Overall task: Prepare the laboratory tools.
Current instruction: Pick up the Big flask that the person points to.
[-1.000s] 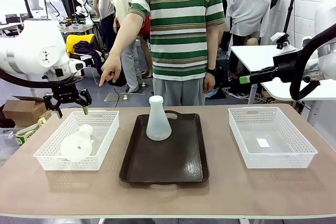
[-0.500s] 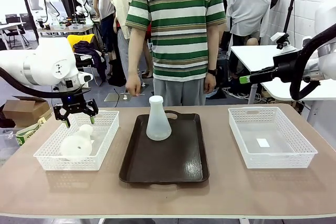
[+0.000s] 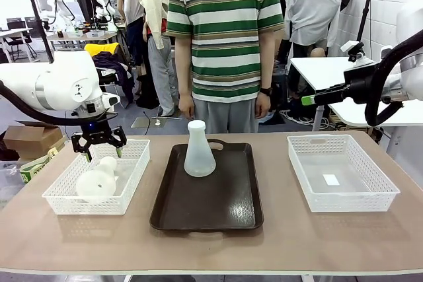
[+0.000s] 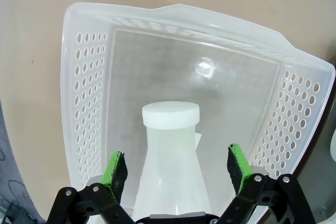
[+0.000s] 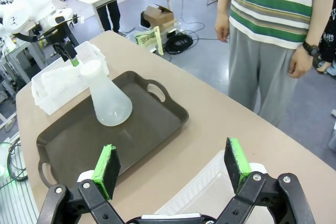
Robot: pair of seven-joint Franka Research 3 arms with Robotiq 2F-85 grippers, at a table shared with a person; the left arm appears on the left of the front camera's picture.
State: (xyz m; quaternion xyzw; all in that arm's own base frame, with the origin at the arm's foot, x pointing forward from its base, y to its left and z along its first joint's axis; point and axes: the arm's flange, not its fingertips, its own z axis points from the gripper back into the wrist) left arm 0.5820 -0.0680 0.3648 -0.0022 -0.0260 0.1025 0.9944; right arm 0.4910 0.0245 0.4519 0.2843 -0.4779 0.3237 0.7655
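One frosted-white flask (image 3: 97,179) lies on its side in the left white basket (image 3: 63,204). My left gripper (image 3: 99,144) hangs open just above its neck. In the left wrist view the flask (image 4: 170,145) and its cap sit between the green pads (image 4: 115,169), which stand apart from it, so my left gripper (image 4: 177,167) holds nothing. A second flask (image 3: 198,150) stands upright on the dark brown tray (image 3: 206,212). My right gripper (image 3: 312,99) is raised at the far right, open and empty. The right wrist view shows that gripper (image 5: 170,169) above the table, with the upright flask (image 5: 107,103) far off.
An empty white basket (image 3: 340,199) sits on the right of the table. A person in a striped shirt stands at the far side with both hands (image 3: 263,104) hanging down. The left basket (image 5: 63,77) and the tray (image 5: 152,124) appear in the right wrist view.
My left gripper moved right and down until it hung over the flask in the left basket. The person's pointing hand dropped back to their side. The right arm held still.
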